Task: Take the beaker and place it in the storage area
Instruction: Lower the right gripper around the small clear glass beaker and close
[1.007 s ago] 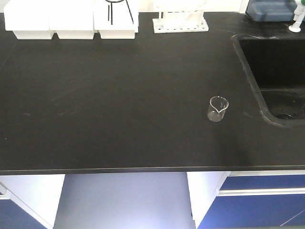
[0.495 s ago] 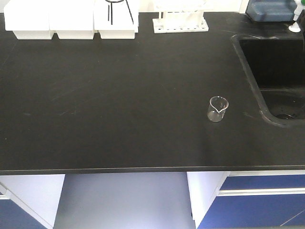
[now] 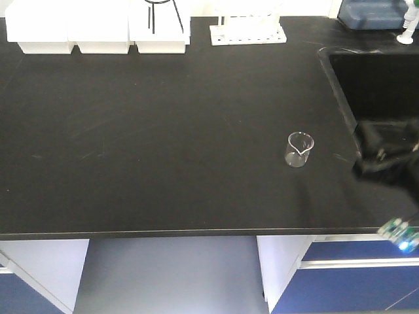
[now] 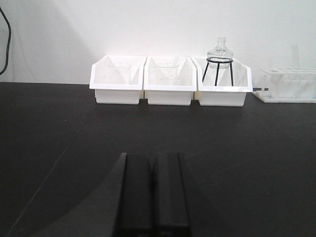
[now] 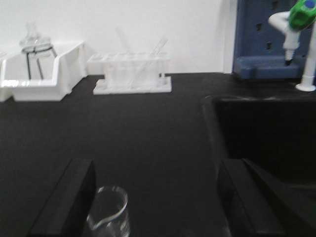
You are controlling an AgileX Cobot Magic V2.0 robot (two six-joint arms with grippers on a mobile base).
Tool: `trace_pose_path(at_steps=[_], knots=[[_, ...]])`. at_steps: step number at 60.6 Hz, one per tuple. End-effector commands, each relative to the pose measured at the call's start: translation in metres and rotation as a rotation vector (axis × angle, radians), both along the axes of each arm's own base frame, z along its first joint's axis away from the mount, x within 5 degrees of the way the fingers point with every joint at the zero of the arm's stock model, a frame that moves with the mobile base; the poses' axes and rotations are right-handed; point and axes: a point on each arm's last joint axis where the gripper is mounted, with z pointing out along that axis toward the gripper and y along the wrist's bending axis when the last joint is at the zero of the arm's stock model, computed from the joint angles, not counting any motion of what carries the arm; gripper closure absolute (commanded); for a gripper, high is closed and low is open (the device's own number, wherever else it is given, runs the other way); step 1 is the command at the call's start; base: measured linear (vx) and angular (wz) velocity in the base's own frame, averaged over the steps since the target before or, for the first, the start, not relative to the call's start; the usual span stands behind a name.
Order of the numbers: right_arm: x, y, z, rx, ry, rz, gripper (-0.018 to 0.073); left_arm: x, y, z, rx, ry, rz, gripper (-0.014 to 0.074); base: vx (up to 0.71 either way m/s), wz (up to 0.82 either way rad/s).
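Note:
The beaker [image 3: 300, 149], small and clear, stands upright on the black benchtop [image 3: 163, 131], left of the sink. My right gripper [image 3: 387, 156] shows as a dark blur at the right edge, over the sink's near corner and right of the beaker. In the right wrist view it is open [image 5: 155, 170], and the beaker [image 5: 109, 212] stands close to the inner side of the left finger [image 5: 69, 197], touching nothing. My left gripper [image 4: 153, 165] is shut and holds nothing, well above the benchtop's height. The storage area is in view.
Three white bins [image 3: 98, 29] line the back edge; one holds a glass flask on a black wire stand [image 4: 218, 61]. A white test-tube rack [image 3: 247, 31] stands beside them. The sunken sink [image 3: 380, 85] lies at right, with a white green-topped tap [image 5: 296, 29] behind it.
My right arm has come into the front view from the right edge, beside the sink's near corner. The beaker has not moved.

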Motion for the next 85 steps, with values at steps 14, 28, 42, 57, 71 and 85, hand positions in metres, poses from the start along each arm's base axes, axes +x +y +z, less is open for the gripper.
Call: trace_pose_path(at_steps=[14, 28, 42, 57, 71, 85], knots=[[0.011, 0.019, -0.027, 0.033, -0.168, 0.212, 0.0015, 0.000, -0.002, 0.001, -0.010, -0.080, -0.019, 0.0605, 0.00, 0.00], [0.026, 0.018, -0.057, 0.036, -0.042, 0.179, 0.0015, 0.000, -0.002, 0.001, -0.010, -0.080, -0.019, 0.0605, 0.00, 0.00], [0.055, 0.023, -0.056, 0.009, -0.088, 0.220, 0.0015, 0.000, -0.002, 0.001, -0.010, -0.080, -0.019, 0.0605, 0.00, 0.00], [0.080, 0.029, -0.068, 0.046, -0.069, 0.270, 0.0015, 0.000, -0.002, 0.001, -0.010, -0.080, -0.019, 0.0605, 0.00, 0.00], [0.100, 0.034, -0.074, 0.039, -0.083, 0.313, 0.0015, 0.000, -0.002, 0.001, -0.010, -0.080, -0.019, 0.0605, 0.00, 0.00], [0.114, 0.035, -0.081, 0.039, -0.085, 0.314, 0.0015, 0.000, -0.002, 0.001, -0.010, -0.080, -0.019, 0.0605, 0.00, 0.00]])
